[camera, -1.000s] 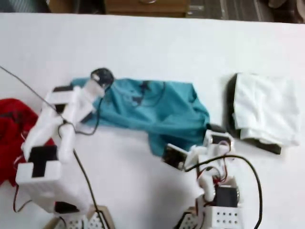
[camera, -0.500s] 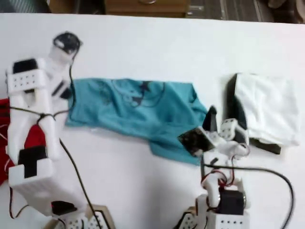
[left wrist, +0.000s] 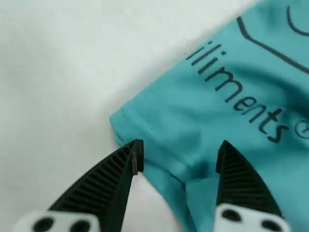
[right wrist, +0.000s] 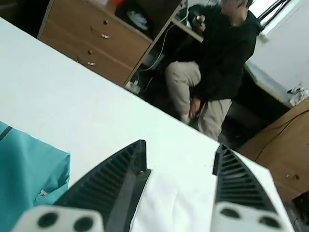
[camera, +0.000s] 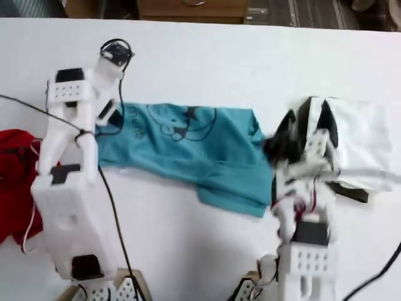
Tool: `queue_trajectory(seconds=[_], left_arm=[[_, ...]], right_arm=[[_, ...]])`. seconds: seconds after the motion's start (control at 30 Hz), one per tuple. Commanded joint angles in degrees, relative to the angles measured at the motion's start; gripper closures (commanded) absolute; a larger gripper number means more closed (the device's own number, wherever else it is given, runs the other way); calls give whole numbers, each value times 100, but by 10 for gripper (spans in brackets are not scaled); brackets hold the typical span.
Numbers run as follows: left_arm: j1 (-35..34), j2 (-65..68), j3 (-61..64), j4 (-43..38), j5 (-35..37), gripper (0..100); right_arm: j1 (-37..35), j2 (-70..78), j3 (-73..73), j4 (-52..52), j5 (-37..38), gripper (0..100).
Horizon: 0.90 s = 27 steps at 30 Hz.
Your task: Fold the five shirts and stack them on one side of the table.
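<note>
Since half a second ago the left arm has swung in toward the near-left end of the teal shirt (camera: pixel 188 144), and the right arm has lifted off that shirt's right corner and turned toward the folded pile. The left gripper (left wrist: pixel 179 147) now hovers with its jaws spread wide on either side of the shirt's hemmed corner, gripping nothing. In the high view it sits at the shirt's left end (camera: pixel 108 116). The right gripper (right wrist: pixel 179 145) is raised and tilted up toward the far edge, its jaws also wide apart and empty, between the teal shirt's right end and the folded white shirt (camera: pixel 357 138). The teal shirt lies half folded across the middle of the table (camera: pixel 207 56). The white shirt rests on a dark garment (camera: pixel 351 192) at the right side. A crumpled red shirt (camera: pixel 15 157) lies at the left edge.
</note>
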Motion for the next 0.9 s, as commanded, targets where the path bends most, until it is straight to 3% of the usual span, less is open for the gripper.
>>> queue_trajectory(seconds=[0.0, 0.27, 0.5, 0.87], left_arm=[[0, 571, -998, -9, 79, 736], [-519, 1899, -2941, 659, -62, 736], [-510, 2505, -4505, 1169, -352, 736], [-501, 2875, -4734, 1521, -571, 736]], right_arm=[[136, 2009, -1705, 418, -281, 765], [-593, 5024, -3604, 2026, -422, 765], [-910, 6536, -4510, 2413, -457, 765], [-523, 8655, -6312, 2712, -457, 765]])
